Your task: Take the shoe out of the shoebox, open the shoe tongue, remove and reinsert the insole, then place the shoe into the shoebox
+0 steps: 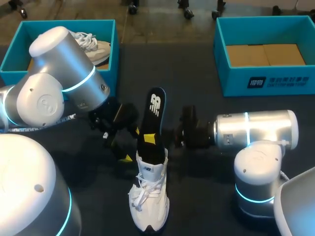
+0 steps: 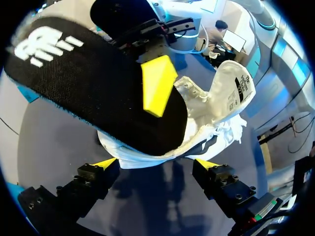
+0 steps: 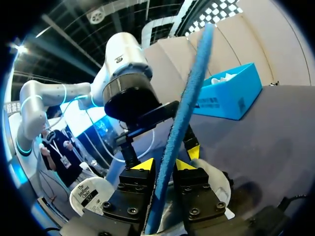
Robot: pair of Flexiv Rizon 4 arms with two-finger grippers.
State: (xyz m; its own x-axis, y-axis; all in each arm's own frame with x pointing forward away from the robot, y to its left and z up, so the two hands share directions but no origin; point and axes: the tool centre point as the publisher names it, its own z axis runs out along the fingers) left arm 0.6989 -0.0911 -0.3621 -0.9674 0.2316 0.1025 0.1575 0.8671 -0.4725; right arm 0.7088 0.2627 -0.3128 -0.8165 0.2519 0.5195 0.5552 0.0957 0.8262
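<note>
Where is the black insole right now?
In the head view it is mid-table: the insole stands half out of the white shoe, pinched by the right gripper.

Head view: left arm point(image 1: 59, 64) covers most of the left box point(image 1: 69, 23) and part of the boxed shoe point(image 1: 96, 49). Insole point(image 1: 156, 105) lower end is buried in the shoe point(image 1: 147, 201), depth can't be told. Right wrist view: right hand point(image 3: 166, 164) blocks most of the shoe. Left wrist view: insole masks the shoe opening. One right-hand fingertip point(image 2: 156, 83) shows, the other sits behind the insole.
</note>
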